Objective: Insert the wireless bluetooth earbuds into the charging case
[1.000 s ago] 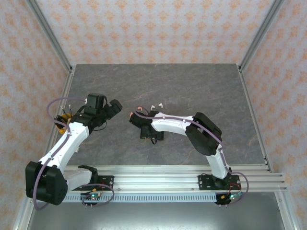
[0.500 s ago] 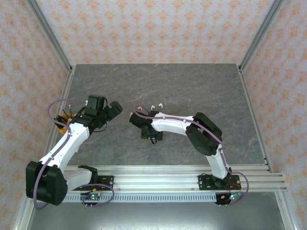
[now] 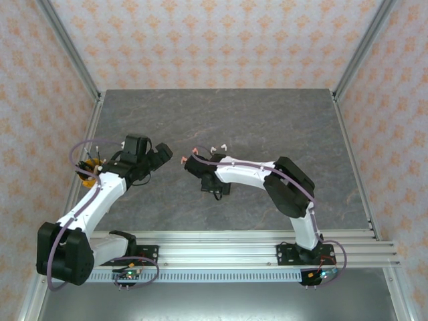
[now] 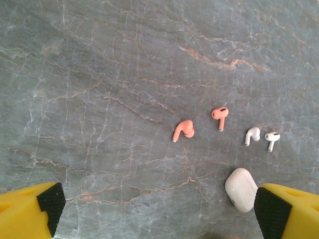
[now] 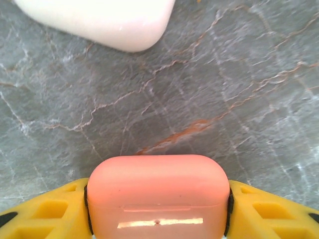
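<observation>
Noted the right gripper (image 5: 157, 201) closed onto a coral-red charging case (image 5: 157, 177), yellow fingers (image 5: 55, 214) snug against both short ends. Lid seam faced the wrist camera and looked shut. Could not tell whether lifted or resting on the grey stone table (image 5: 249, 74). Spotted a white charging case (image 5: 99, 20) just ahead of those fingers, apart from the coral one.

Found the left gripper (image 4: 161, 206) spread fully wide, holding nothing, hovering over bare table. Logged four earbuds ahead of the left fingers, nearer the right-hand one:
- near coral-red earbud (image 4: 184, 130), with far coral-red earbud (image 4: 220, 115) just beside it
- first white earbud (image 4: 252, 135) and second white earbud (image 4: 272, 140) beyond those

All loose on the table, outside either case. Saw the white case here just inside the right-hand fingertip (image 4: 271, 211).

Judged the step as securing the coral case before opening; no earbud seated yet.

Risks, as judged:
- squeezing the smooth rounded ends and squirting the case forward into the white one
- clamping across the seam and pinning the lid shut
- scattering the tiny earbuds with wide left fingers on approach
- seating a white earbud in the coral case
</observation>
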